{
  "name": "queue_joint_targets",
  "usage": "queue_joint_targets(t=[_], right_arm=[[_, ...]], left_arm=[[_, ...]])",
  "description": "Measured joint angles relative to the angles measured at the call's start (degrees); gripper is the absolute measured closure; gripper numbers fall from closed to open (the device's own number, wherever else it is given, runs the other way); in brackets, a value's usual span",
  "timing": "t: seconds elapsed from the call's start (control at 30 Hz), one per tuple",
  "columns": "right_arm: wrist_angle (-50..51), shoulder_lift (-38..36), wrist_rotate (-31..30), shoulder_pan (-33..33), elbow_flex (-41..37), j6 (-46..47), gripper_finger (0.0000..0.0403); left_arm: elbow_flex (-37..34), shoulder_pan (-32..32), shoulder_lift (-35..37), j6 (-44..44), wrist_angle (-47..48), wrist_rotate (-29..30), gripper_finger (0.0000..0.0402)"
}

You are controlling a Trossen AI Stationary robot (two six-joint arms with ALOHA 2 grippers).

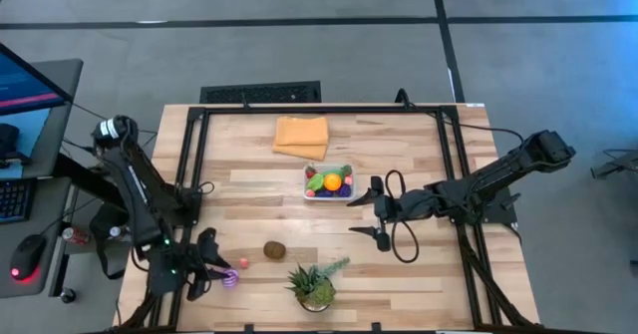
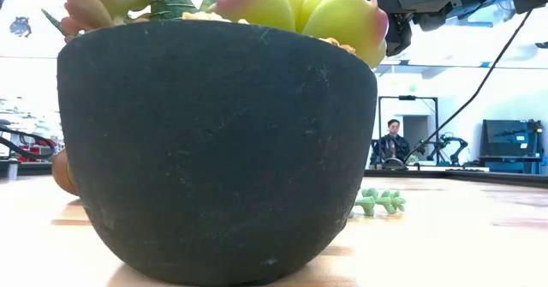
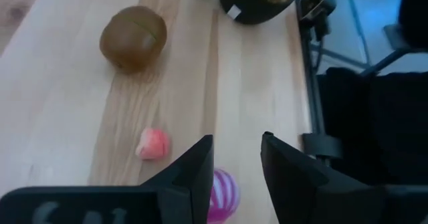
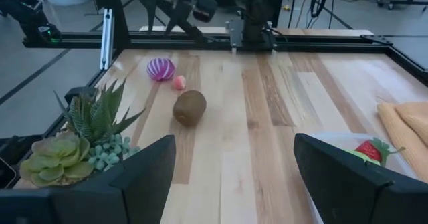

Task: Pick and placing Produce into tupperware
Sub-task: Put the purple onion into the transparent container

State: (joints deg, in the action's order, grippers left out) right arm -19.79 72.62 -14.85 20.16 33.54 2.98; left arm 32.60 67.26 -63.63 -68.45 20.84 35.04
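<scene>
The clear tub (image 1: 311, 193) stands mid-table with several toy produce pieces in it, green, orange, red and purple. On the table near the front left lie a brown kiwi (image 1: 274, 250), a small pink piece (image 1: 243, 263) and a striped pink-purple ball (image 1: 231, 280). My left gripper (image 1: 223, 270) is open, its fingertips just over the striped ball (image 3: 225, 196), which shows partly behind one finger (image 3: 198, 170); I cannot tell whether they touch. My right gripper (image 1: 362, 214) is partly open and empty, just right of the tub and above the table. Its wrist view shows the kiwi (image 4: 190, 107), the ball (image 4: 160, 69) and the tub's corner (image 4: 334, 146).
A potted plant in a dark pot (image 1: 315, 288) stands at the front edge, right of the kiwi, and fills the low view (image 2: 214, 150). A folded orange cloth (image 1: 301, 136) lies behind the tub. A black frame (image 1: 189, 165) runs along the table's edges. A person (image 2: 392, 141) shows far behind.
</scene>
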Motion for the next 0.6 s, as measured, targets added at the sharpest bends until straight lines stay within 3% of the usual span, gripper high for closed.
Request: queue_joint_targets(t=[0.13,0.33,0.5,0.6], right_arm=[[0.0,0.2,0.0,0.0,0.0,0.0,0.0107],[0.1,1.8,0.0,0.0,0.0,0.0,0.0107],[0.1,1.8,0.0,0.0,0.0,-0.5,0.0107],[0.1,1.8,0.0,0.0,0.0,-1.4,0.0107]], left_arm=[[0.0,0.0,4.1,2.4,-0.5,0.7,0.0298],[0.0,0.0,8.5,9.5,-0.5,7.5,0.0301],[0.0,-0.3,9.9,9.8,-0.6,10.9,0.0302],[0.0,-0.9,8.9,14.3,-2.7,11.7,0.0302]])
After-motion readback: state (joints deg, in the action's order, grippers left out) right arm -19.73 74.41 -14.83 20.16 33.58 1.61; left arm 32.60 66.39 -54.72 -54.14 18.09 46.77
